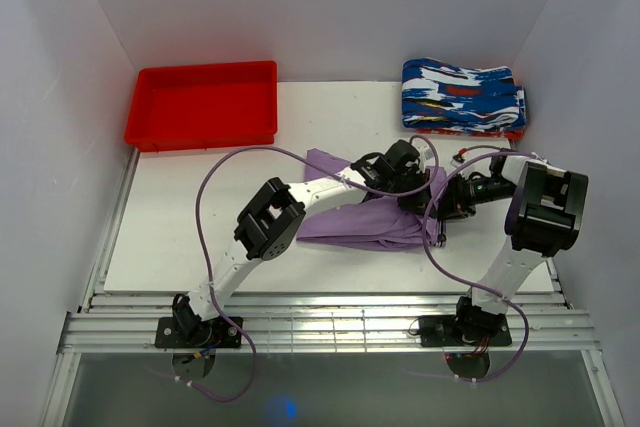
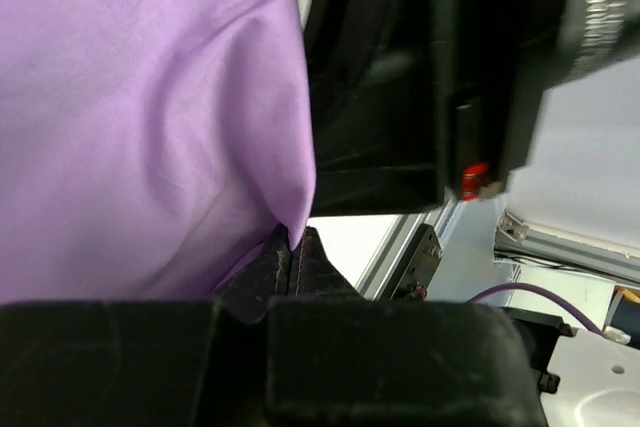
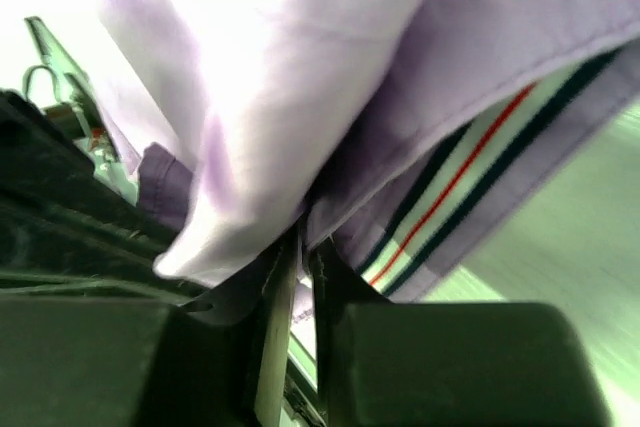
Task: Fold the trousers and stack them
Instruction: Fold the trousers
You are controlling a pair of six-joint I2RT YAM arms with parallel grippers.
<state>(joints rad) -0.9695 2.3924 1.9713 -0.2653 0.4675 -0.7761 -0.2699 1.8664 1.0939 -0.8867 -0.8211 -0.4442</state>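
Where white walls (image 1: pixel 330 7) close the space in at the back and on both sides, a white table (image 1: pixel 200 217) fills the floor of it, with metal rails (image 1: pixel 330 322) across its near edge where the two arms are bolted. At the far left corner sits a red tray (image 1: pixel 203 104). At the far right corner lies a stack of folded garments (image 1: pixel 462 95) patterned in blue, white and red.

The trousers (image 1: pixel 350 219), plain lilac, lie bunched in a loose heap right of the table's middle, a little apart from both the tray and the stack. The left arm (image 1: pixel 270 222) reaches diagonally over the heap and hides part of it. The right arm (image 1: pixel 545 207) bends in from the right side. Purple cables (image 1: pixel 215 182) loop off both arms, one arcing over the cloth.

The left gripper (image 2: pixel 293 247) is pinched tight on a fold of the lilac cloth, with the black body of the right arm crowding just behind it. The right gripper (image 3: pixel 300 257) has its jaws very narrow, a cloth edge lying at the tips; whether it truly grips cannot be told. Beside it a striped band (image 3: pixel 450 197) of dark, pale and red lines shows along the cloth.
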